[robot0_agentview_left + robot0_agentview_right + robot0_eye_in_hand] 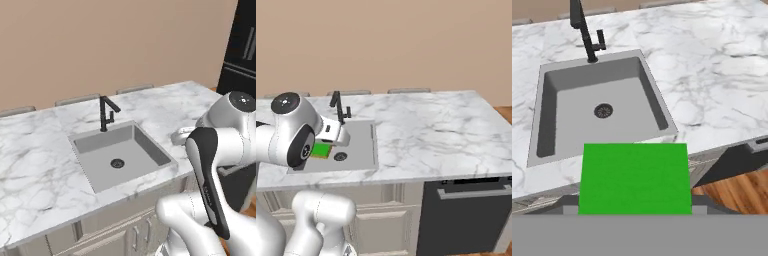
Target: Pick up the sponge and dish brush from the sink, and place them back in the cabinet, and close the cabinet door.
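Observation:
The bright green sponge (634,177) sits in my gripper (634,207), which is shut on it, high above the front edge of the counter. In the right base view the sponge (321,150) peeks out beside my arm, over the sink (363,145). Below and ahead of my hand lies the grey sink (547,115) with its round dark drain (603,110) and black faucet (587,35). Nothing lies in the basin (150,145). The dish brush, the cabinet and the cabinet door are out of view.
White marble counter (35,150) surrounds the sink. A dark dishwasher front (466,220) sits under the counter to the right. A black appliance (240,50) stands at the far right. Beige base doors (115,235) run below the sink.

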You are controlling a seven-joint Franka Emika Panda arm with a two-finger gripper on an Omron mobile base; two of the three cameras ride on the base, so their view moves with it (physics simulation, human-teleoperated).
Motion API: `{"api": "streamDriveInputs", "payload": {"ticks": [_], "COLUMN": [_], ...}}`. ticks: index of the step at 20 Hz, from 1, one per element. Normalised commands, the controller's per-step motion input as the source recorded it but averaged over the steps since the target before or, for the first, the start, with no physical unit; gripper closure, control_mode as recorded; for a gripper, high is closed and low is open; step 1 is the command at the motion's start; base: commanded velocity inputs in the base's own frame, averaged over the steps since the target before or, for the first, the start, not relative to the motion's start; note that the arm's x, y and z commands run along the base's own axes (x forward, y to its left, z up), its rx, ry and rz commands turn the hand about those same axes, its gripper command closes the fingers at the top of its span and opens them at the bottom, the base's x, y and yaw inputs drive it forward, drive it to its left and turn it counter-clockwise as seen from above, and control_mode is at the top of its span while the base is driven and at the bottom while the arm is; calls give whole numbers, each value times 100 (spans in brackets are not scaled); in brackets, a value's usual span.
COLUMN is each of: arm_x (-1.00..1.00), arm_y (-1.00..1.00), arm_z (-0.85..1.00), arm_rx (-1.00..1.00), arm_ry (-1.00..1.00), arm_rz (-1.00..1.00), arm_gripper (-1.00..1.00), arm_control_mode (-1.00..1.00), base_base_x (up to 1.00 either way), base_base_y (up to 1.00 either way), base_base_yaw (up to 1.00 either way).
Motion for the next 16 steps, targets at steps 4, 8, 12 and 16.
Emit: {"api": "streamDriveInputs", "payload": {"ticks": [4, 8, 12, 16], "arm_x": [0, 0, 0, 0], "arm_y": [0, 0, 0, 0], "arm_z": [0, 0, 0, 0], "arm_rx": [0, 0, 0, 0], "arm_ry": [0, 0, 0, 0], "arm_rz": [0, 0, 0, 0], "arm_gripper": [100, 100, 100, 100], "arm_control_mode": [100, 100, 100, 100], "base_base_x": [-36, -33, -22, -15], "base_base_y": [-13, -12, -10, -10], "base_base_yaw": [-49, -52, -54, -55]}}
